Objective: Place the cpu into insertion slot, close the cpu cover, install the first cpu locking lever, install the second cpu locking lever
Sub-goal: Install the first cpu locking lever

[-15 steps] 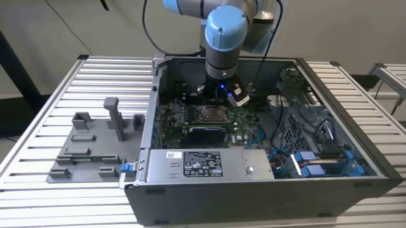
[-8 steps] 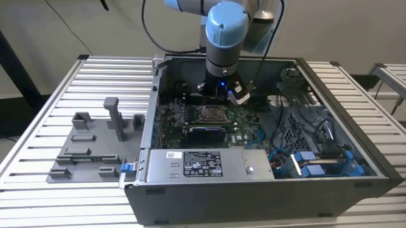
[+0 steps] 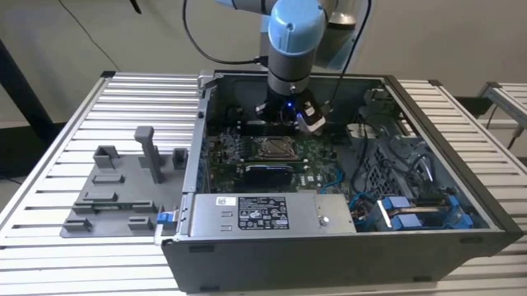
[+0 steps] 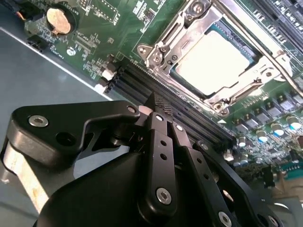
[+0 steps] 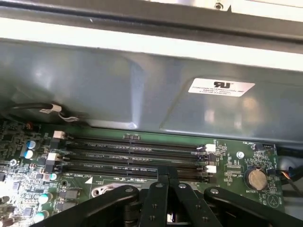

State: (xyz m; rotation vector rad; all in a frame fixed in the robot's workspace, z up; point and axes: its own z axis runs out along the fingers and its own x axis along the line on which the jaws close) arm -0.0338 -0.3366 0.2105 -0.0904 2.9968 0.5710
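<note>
The cpu, a pale metal square, lies in the insertion slot on the green board. The silver cpu cover lies flat over it and frames its top. Along one side of the socket runs a thin metal lever rod, low against the frame. My gripper is shut with nothing between its black fingers. Its tip hovers over the dark memory slots just beside the socket, near the case's far wall in the exterior view.
A black rectangular block sits in front of the socket, then a grey box with a white label. Cables and blue parts crowd the exterior view's right. A coin battery sits near the slots. A grey fixture stands outside the case.
</note>
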